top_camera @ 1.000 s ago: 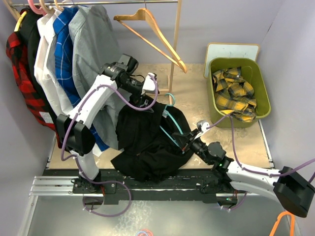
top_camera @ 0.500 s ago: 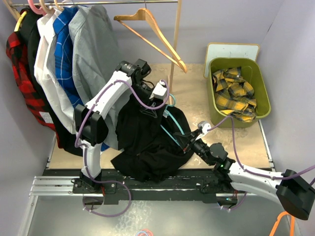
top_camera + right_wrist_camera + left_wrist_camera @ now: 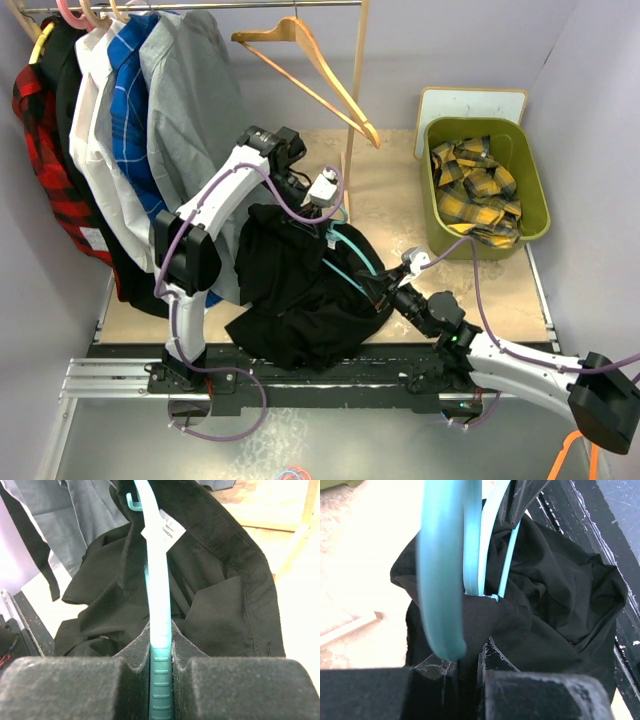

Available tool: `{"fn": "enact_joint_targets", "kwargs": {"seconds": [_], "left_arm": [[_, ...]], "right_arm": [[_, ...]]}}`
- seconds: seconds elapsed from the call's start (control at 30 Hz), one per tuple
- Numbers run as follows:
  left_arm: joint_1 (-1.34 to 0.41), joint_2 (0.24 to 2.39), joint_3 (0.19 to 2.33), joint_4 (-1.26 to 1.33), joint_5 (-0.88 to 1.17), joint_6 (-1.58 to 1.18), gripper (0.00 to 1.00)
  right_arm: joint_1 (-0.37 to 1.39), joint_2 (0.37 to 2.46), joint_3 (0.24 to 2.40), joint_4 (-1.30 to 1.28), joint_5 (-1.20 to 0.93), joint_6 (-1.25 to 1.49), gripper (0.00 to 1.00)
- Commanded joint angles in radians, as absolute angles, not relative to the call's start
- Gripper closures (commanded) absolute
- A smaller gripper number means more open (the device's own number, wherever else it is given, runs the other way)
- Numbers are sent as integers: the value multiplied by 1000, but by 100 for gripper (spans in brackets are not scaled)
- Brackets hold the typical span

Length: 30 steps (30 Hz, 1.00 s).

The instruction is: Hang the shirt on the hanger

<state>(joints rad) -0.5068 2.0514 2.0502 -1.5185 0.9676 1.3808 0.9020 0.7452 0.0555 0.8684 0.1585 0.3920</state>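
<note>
**Top external view.** The soft, long-sleeved black shirt (image 3: pixel 295 290) lies heaped on the tan table top (image 3: pixel 400 180). It is draped around the thin plastic teal hanger (image 3: pixel 352 255), and the hanger's arms show along the right edge of the cloth. The left gripper (image 3: pixel 325 222) sits at the teal hanger's upper end and the right gripper (image 3: pixel 378 288) at its lower end. An olive-green plastic bin (image 3: pixel 535 190) holding a yellow-and-black plaid garment (image 3: pixel 482 190) stands well to the right of the teal hanger. A light wooden hanger (image 3: pixel 310 65) hangs behind it, and a grey shirt (image 3: pixel 190 100) hangs to its left.

**Left wrist view.** The curved hook of the teal hanger (image 3: pixel 442 580) fills the foreground, and its neck runs down into the black shirt (image 3: pixel 545 590). The left gripper (image 3: pixel 469 667) has its jaws drawn nearly together at the base of the hook, with black fabric pinched between them. Whether plastic also lies in that grip cannot be told.

**Right wrist view.** The right gripper (image 3: pixel 161 645) is clamped on the ribbed bar of the teal hanger (image 3: pixel 159 595). The black shirt (image 3: pixel 225 580) spreads on both sides of the bar, and its small white neck label (image 3: pixel 163 530) touches the bar near the far end.
</note>
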Motion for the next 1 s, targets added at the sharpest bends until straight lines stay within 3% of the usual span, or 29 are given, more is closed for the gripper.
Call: {"fn": "enact_joint_targets", "kwargs": {"seconds": [0.0, 0.2, 0.23, 0.3, 0.4, 0.43, 0.47, 0.77, 0.97], "left_arm": [[-528, 1972, 2012, -1479, 1087, 1358, 100], [-526, 1791, 1889, -1332, 1090, 1150, 100], [-525, 1732, 1837, -1276, 1077, 1099, 100], [-518, 1613, 1732, -1143, 1050, 1002, 100], [-463, 1496, 1677, -1087, 1060, 906, 100], [-434, 1466, 1670, -1090, 1063, 892, 100], [-411, 1434, 1655, -1083, 1051, 877, 100], [-369, 1192, 1470, -951, 887, 701, 100], [-286, 1149, 1461, -883, 961, 574, 100]], "right_arm": [[902, 712, 86, 950, 179, 387, 100], [902, 615, 150, 844, 188, 388, 100], [902, 600, 161, 829, 189, 391, 95], [901, 574, 183, 790, 183, 394, 78], [900, 523, 229, 678, 194, 394, 42], [900, 497, 244, 633, 214, 397, 15], [900, 466, 261, 587, 226, 408, 2], [900, 197, 354, 255, 269, 536, 0], [900, 284, 329, 281, 188, 659, 2]]}}
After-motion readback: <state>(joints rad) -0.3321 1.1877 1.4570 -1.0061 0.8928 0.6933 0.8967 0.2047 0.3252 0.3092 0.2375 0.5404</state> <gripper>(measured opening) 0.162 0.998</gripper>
